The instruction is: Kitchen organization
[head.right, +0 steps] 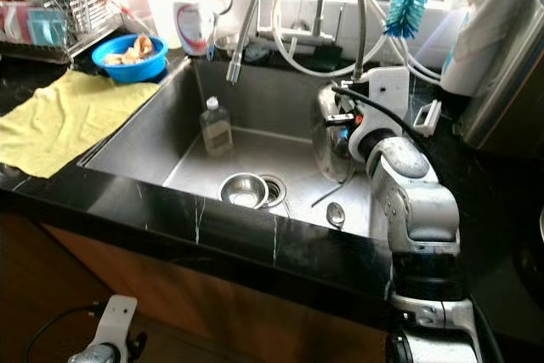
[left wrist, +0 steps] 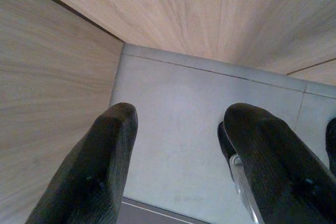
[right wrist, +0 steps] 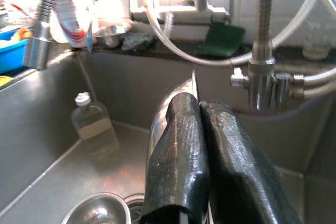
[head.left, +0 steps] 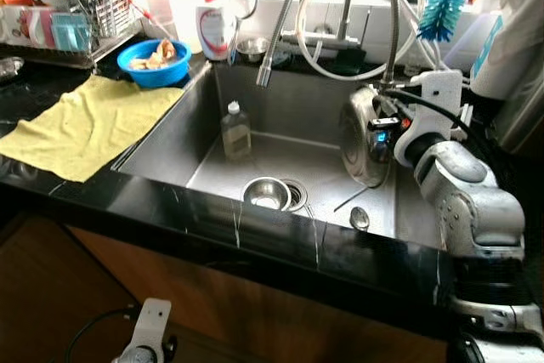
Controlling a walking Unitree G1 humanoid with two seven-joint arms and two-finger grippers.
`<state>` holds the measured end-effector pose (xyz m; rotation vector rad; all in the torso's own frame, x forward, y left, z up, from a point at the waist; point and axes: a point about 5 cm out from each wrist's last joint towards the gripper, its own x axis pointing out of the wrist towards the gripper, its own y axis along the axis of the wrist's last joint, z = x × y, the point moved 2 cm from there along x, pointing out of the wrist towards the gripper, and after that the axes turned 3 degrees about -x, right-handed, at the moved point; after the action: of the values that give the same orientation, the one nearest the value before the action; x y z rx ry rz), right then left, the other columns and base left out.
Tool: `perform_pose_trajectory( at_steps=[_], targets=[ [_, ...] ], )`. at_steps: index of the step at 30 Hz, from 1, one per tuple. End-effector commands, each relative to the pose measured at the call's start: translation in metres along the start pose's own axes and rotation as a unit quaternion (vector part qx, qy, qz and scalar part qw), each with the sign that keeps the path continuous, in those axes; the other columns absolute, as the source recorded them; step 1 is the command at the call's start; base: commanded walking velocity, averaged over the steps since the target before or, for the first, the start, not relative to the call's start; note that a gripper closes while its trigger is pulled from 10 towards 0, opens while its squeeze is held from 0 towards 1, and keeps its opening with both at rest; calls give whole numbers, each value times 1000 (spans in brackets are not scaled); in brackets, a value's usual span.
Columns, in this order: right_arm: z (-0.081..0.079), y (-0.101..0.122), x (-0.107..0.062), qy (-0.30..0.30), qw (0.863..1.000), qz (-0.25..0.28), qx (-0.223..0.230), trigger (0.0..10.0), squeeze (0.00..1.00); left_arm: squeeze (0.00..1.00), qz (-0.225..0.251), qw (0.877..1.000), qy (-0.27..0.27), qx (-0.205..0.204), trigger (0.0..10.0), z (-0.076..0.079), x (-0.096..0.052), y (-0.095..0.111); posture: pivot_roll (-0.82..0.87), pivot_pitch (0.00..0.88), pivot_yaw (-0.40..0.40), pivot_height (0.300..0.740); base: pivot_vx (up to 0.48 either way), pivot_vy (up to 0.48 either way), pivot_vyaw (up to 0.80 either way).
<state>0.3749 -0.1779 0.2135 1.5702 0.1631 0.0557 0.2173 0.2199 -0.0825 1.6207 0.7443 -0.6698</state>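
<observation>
A round steel plate point(head.left: 359, 135) is held up on edge inside the sink point(head.left: 170, 138), clear of its right wall. My right gripper point(right wrist: 195, 106) is shut on the plate's rim, and its arm point(head.left: 463, 189) reaches in over the right counter. On the sink floor lie a small steel bowl point(head.left: 265, 193) beside the drain and a spoon point(head.left: 359, 218) near the front wall. A clear bottle point(head.left: 235, 130) stands at the back left of the basin. My left gripper point(left wrist: 178, 129) hangs open and empty, low in front of the wooden cabinet.
A yellow cloth point(head.left: 85, 125) covers the left counter, with a blue bowl point(head.left: 155, 61) and a dish rack point(head.left: 85, 6) behind it. A pull-out faucet head point(head.left: 270, 61) and hoses hang over the basin. A blue brush point(head.left: 442, 10) and a soap bottle point(head.left: 214, 27) stand at the back.
</observation>
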Motion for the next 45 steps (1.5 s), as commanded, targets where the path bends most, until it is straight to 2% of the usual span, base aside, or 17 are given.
perform_pose_trajectory(
  at_steps=[1,11,17,24,25,26,28,40,41,42,43,45],
  targets=[
    [4,12,8,-11,1000,25,5,10000,0,0,-6,1000,2,3,10000,-3,-1,-3,-195,0,44,740,0,0,0],
    [2,10,26,8,999,30,11,10000,0,0,-8,1000,-3,6,10000,-1,-1,-4,-181,0,40,740,0,0,0],
    [4,-11,35,12,1000,-6,17,10000,0,0,-8,1000,-4,7,10000,-1,-1,-5,-172,0,39,740,0,0,0],
    [8,-26,37,5,1000,-24,16,10000,0,0,-8,1000,-5,8,10000,0,-1,-5,-166,0,34,740,0,0,0],
    [9,-27,37,5,1000,-25,17,10000,35,0,-8,1000,-6,8,10000,0,-1,-6,-166,0,34,740,0,0,0],
    [9,-29,37,5,999,-27,18,10000,965,0,-9,1000,-7,9,10000,1,-1,-6,-166,0,34,740,0,0,0],
    [10,-32,37,4,999,-30,18,10000,1000,0,-10,1000,-9,9,10000,2,-1,-7,-164,0,32,740,0,0,0],
    [6,-46,36,9,999,-44,17,10000,1000,0,-12,1000,-10,13,10000,1,-2,-9,-160,0,32,740,0,0,0],
    [5,-45,36,9,999,-41,13,10000,808,0,-12,1000,-10,13,10000,1,-2,-9,-158,0,33,740,0,0,0],
    [5,-44,35,9,999,-35,5,10000,173,0,-12,1000,-10,14,10000,1,-2,-10,-156,0,32,740,0,0,0],
    [4,-38,34,8,1000,-20,-15,10000,0,0,-12,1000,-10,15,10000,0,-2,-10,-156,0,34,740,0,0,0],
    [3,-36,34,8,1000,-15,-22,10000,0,0,-12,1000,-9,15,10000,0,-2,-10,-156,0,34,740,0,0,0]
  ],
)
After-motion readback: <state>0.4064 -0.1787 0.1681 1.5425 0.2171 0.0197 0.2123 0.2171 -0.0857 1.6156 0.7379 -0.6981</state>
